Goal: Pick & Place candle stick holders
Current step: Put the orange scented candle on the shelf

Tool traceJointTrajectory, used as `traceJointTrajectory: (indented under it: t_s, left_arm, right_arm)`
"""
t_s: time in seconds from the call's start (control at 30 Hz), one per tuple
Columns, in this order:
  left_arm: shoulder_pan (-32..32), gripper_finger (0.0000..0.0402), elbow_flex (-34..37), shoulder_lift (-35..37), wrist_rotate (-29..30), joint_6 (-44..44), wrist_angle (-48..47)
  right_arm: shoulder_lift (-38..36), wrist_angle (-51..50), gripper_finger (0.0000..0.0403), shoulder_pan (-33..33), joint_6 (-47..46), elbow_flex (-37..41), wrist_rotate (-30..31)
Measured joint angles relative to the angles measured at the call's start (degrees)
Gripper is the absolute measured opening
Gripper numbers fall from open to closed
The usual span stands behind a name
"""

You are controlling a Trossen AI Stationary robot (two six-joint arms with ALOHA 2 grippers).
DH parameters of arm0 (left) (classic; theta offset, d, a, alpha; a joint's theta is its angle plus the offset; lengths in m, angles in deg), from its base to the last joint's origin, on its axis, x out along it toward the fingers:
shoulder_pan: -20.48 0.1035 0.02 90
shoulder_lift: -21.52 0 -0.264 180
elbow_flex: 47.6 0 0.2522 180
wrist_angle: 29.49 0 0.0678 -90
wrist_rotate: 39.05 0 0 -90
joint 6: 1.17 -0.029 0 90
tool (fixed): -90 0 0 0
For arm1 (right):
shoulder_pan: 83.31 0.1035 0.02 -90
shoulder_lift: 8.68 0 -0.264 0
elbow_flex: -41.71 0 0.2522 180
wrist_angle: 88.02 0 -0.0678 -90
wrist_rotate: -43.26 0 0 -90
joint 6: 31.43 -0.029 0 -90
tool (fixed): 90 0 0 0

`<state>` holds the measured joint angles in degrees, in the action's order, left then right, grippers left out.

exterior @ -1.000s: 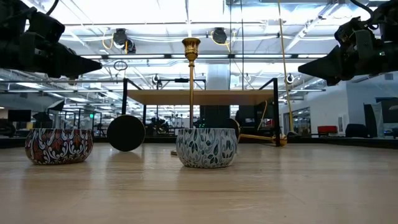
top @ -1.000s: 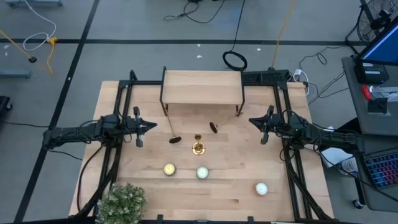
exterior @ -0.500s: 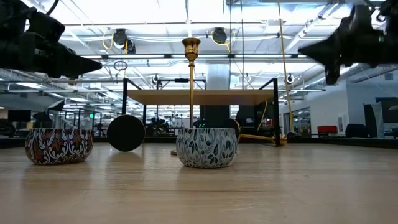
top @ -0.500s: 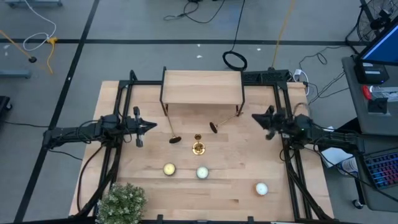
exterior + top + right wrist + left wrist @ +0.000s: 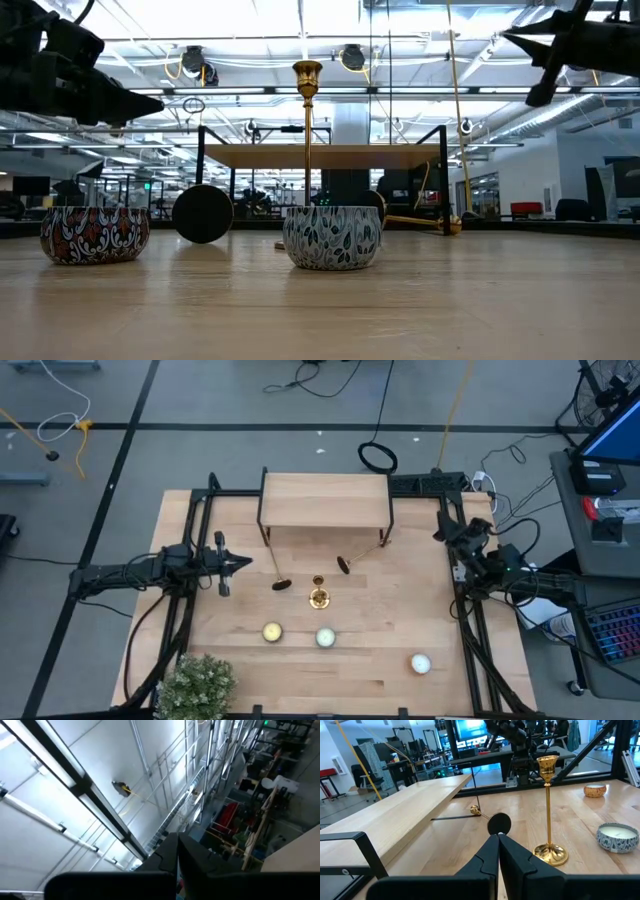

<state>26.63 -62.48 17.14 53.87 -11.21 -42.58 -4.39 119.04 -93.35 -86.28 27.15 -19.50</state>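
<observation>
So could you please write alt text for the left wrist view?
The left gripper, fingers shut and empty, faces an upright gold candlestick on the wooden table. Another candlestick lies toppled by a low shelf, with two candles nearby.

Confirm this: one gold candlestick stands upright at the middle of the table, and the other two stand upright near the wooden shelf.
Not quite. One candle stick holder does stand upright at the middle of the table, but the other two lie tipped over near the wooden shelf, their round bases toward the table's middle. The high view shows this; the left wrist view shows one lying flat.
</observation>
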Motion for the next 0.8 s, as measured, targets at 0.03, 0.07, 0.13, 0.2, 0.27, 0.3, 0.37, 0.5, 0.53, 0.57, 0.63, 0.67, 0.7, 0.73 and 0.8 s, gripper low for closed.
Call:
traceJointTrajectory:
  t_s: [0.03,0.07,0.13,0.2,0.27,0.3,0.37,0.5,0.53,0.57,0.63,0.67,0.7,0.73,0.8]
  left_arm:
    - [0.0,0.0019,0.0,0.0,0.0,0.0,0.0]
    - [0.0,0.0019,0.0,0.0,0.0,0.0,0.0]
    - [0.0,0.0019,0.0,0.0,0.0,0.0,0.0]
    - [0.0,0.0019,0.0,0.0,0.0,0.0,0.0]
    - [0.0,0.0019,0.0,0.0,0.0,0.0,0.0]
    - [0.0,0.0019,0.0,0.0,0.6,0.0,0.2]
    - [0.0,0.0019,0.0,0.0,4.2,-0.4,0.8]
    - [0.0,0.0019,0.2,0.0,6.0,4.7,5.7]
    - [0.0,0.0019,0.2,0.0,5.7,8.0,8.2]
    - [0.0,0.0019,0.1,0.0,5.4,11.3,10.6]
    - [0.0,0.0019,0.1,0.0,5.1,17.5,15.2]
    - [0.0,0.0019,0.1,0.0,5.2,19.2,17.4]
    - [0.0,0.0019,0.1,0.0,5.2,19.8,19.0]
    - [0.0,0.0019,0.1,0.0,5.2,19.8,20.1]
    - [0.0,0.0019,0.1,0.0,5.1,19.6,22.0]
  right_arm:
    - [0.0,-0.4,0.0009,0.0,0.0,0.0,0.0]
    - [0.0,-0.7,0.0009,0.0,0.0,0.0,-0.1]
    - [0.0,-0.7,0.0009,0.0,0.7,0.0,0.4]
    - [0.0,-0.6,0.0009,0.0,1.7,0.0,3.1]
    - [0.0,0.0,0.0009,0.0,1.6,0.0,5.0]
    - [0.0,0.4,0.0009,0.0,1.2,0.0,6.0]
    - [0.0,1.1,0.0009,0.0,0.3,0.0,6.8]
    - [0.0,2.2,0.0009,0.0,-5.5,0.0,5.7]
    - [0.0,2.8,0.0009,0.0,-7.0,0.0,4.3]
    - [0.0,3.6,0.0009,0.0,-8.0,-0.3,2.5]
    - [0.3,3.8,0.0009,0.0,-8.8,-1.7,-1.8]
    - [0.7,3.4,0.0011,0.0,-8.7,-2.8,-3.8]
    - [1.3,3.1,0.0015,0.0,-8.2,-3.8,-6.0]
    - [2.2,1.2,0.0021,0.0,-7.2,-5.1,-7.9]
    - [4.6,0.2,0.0039,0.0,-5.1,-9.6,-11.6]
